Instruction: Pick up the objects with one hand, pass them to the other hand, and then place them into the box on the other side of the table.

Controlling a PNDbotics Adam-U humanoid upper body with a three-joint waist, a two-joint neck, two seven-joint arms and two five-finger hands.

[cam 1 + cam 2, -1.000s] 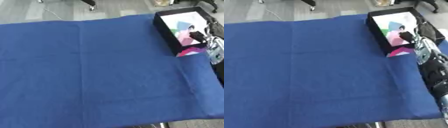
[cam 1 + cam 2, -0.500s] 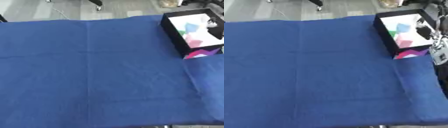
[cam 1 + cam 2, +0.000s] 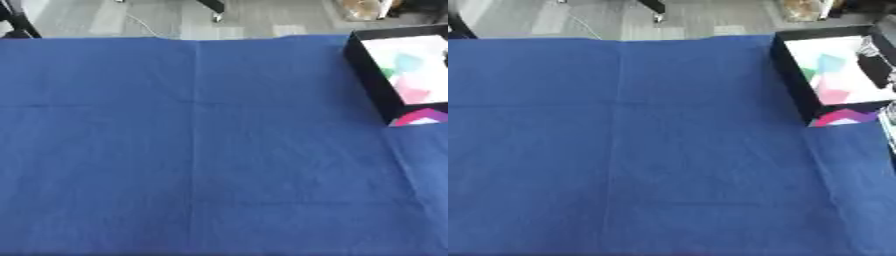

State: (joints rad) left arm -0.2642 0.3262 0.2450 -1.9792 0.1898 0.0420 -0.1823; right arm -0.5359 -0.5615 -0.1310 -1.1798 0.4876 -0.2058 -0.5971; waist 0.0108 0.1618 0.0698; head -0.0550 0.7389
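Note:
A black-walled box (image 3: 368, 75) with a white inside stands at the table's right edge. Blurred teal (image 3: 407, 62), green and pink (image 3: 413, 93) shapes show within it; I cannot tell what they are. A pink and purple patch (image 3: 418, 116) marks its near end. Only the right eye view shows my right hand (image 3: 876, 69), a dark shape at the picture's right edge over the box's right side. Nothing lies loose on the cloth. My left hand shows in no view.
A blue cloth (image 3: 192, 150) covers the whole table, with fold lines across it. Beyond the far edge is grey floor with a chair base (image 3: 213, 5) and a black leg (image 3: 17, 20) at the top left.
The whole picture has shifted, so the camera has moved. My right hand, over the box's near right part a second ago, now shows only at the right edge of the right eye view.

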